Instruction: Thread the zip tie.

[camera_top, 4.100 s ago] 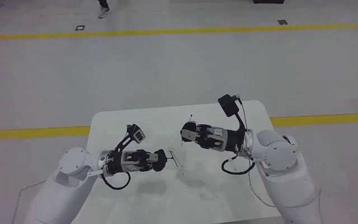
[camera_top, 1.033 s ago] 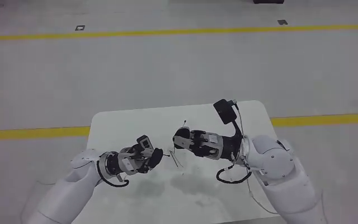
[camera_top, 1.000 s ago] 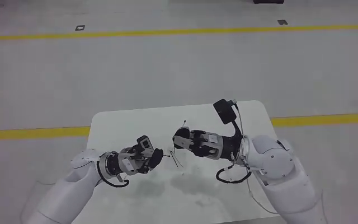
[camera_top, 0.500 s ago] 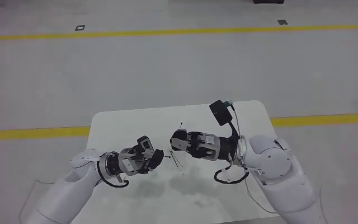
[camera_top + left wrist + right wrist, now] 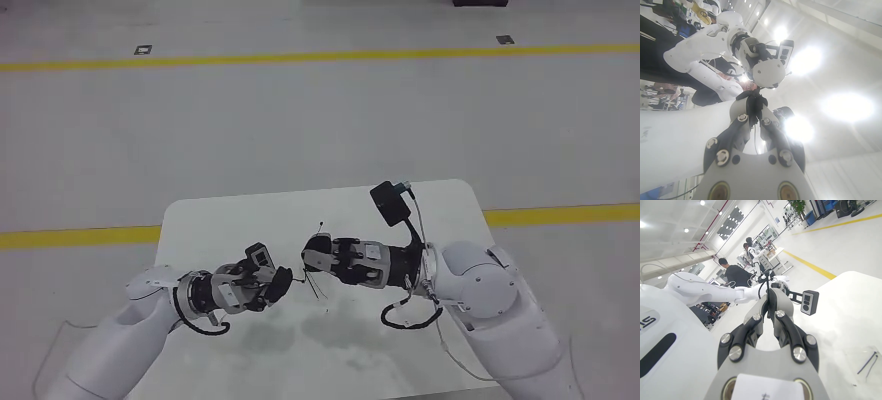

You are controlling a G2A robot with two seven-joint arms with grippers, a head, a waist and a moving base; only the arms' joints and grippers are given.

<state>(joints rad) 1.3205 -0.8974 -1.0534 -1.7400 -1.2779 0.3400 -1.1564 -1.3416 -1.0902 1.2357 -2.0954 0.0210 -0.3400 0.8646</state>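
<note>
Right gripper (image 5: 309,258) has edged toward left gripper (image 5: 285,280), pinching the zip tie (image 5: 768,291).

zip tie (image 5: 768,289) base hidden in right end effector (image 5: 769,298)

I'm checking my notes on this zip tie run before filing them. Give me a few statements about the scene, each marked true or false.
1. The right gripper is shut on a black zip tie. True.
2. The two grippers sit at opposite edges of the table. False: they are close together over its middle.
3. Spare zip ties lie on the table. True.
4. The left gripper is open and empty. False: it is shut on a black piece, apparently the zip tie.
</note>
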